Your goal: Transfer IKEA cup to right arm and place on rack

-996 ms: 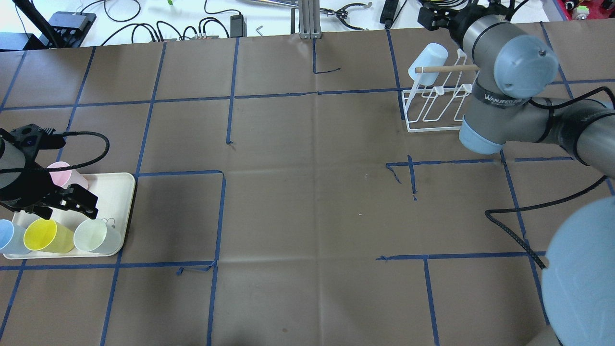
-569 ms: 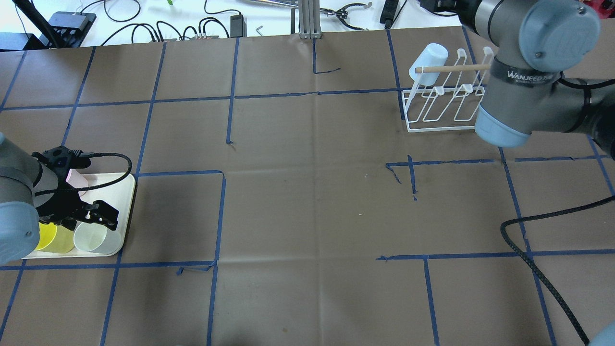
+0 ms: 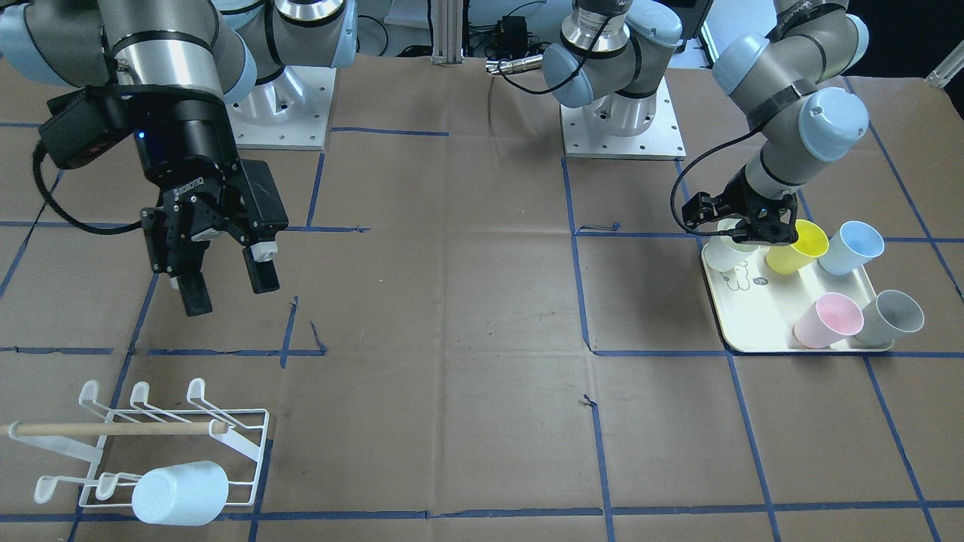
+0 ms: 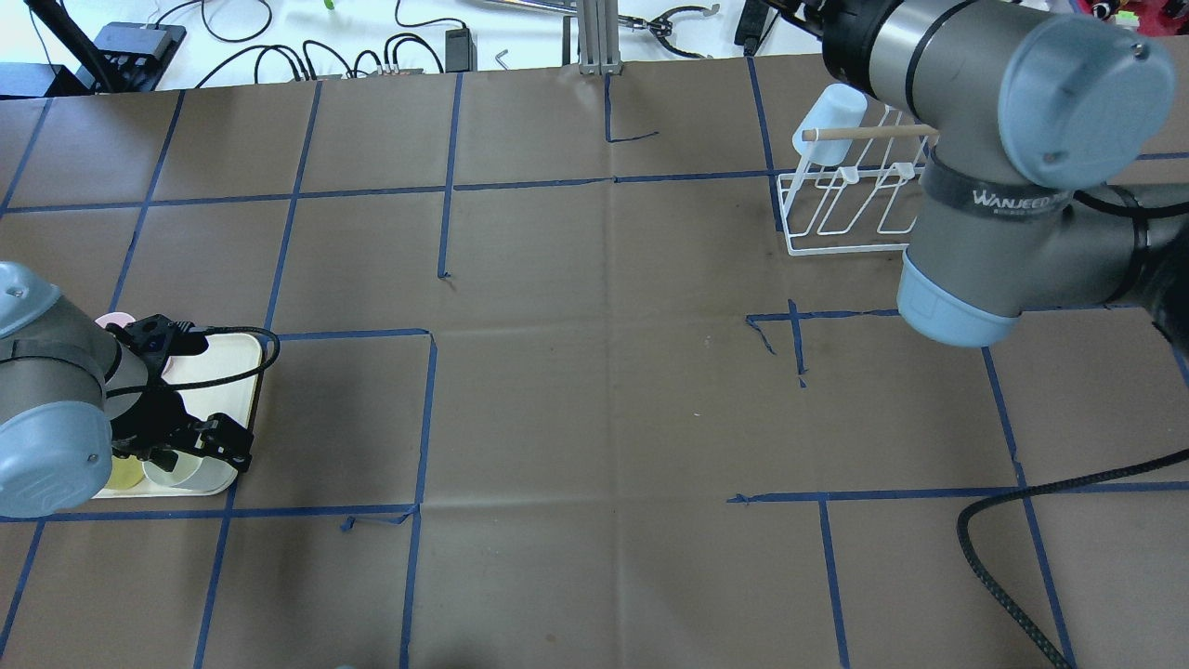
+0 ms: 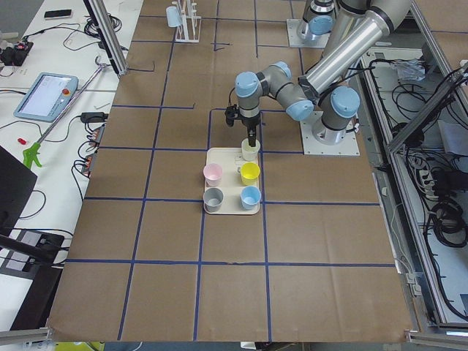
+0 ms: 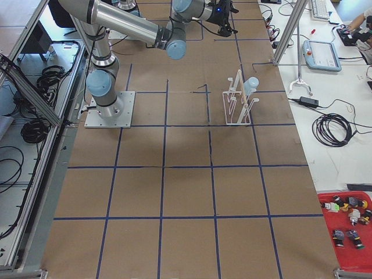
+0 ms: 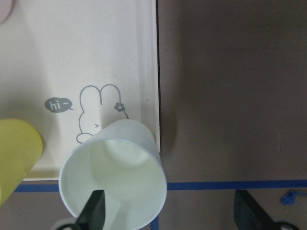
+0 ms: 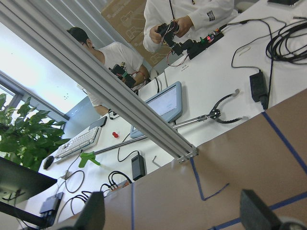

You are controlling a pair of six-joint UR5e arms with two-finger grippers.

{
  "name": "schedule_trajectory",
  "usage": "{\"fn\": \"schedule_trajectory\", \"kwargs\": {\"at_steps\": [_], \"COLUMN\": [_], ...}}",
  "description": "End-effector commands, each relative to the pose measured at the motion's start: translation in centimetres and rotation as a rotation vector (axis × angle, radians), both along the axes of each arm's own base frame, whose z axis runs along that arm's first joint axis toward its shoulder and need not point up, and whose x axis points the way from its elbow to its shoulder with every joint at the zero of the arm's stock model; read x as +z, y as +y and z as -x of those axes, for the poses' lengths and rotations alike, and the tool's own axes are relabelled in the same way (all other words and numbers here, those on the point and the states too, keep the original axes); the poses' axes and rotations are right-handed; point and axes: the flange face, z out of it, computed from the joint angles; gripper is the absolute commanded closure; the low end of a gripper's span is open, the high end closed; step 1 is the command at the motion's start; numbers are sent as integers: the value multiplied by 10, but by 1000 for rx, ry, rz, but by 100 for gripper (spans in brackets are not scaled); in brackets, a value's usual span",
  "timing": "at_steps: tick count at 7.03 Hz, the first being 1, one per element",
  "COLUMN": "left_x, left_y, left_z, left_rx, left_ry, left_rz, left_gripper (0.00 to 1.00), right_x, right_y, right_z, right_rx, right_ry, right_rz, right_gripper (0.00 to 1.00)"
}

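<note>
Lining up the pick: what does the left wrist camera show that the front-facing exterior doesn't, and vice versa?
Left wrist only: the left gripper is open, one finger over the pale green cup's mouth, the other outside. Front-facing only: the right gripper open, away from the rack, which holds a pale blue cup. Both: green cup, yellow cup, tray.

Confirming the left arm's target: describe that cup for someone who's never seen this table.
Find the cream tray on the robot's left side. In its corner by the bunny drawing, beside the yellow cup, stands the whitish-green cup: the palest one, with the jaws of the left gripper straddling its wall.
</note>
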Motion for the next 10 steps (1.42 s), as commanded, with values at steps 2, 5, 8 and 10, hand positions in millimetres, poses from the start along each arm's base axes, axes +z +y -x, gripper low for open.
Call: {"fn": "schedule_trajectory", "kwargs": {"at_steps": [2, 5, 8, 10], "left_x": [1, 11, 66, 120], "left_y": [0, -10, -47, -79], "left_z": [-6, -11, -28, -20], "left_rx": [0, 6, -3, -12], "left_ry": [-26, -56, -112, -13], "left_rz": [-14, 44, 152, 194], "left_gripper": [51, 100, 100, 100], "right_x": [-13, -26, -31, -34], "right_y": [46, 66, 76, 76], "right_z": [-41, -45, -47, -47], "right_rx": [-106, -152, -138, -146], "right_ry": [-489, -693, -793, -789], "right_rz": [-84, -89, -98, -98], "right_gripper": [0, 0, 0, 0]}}
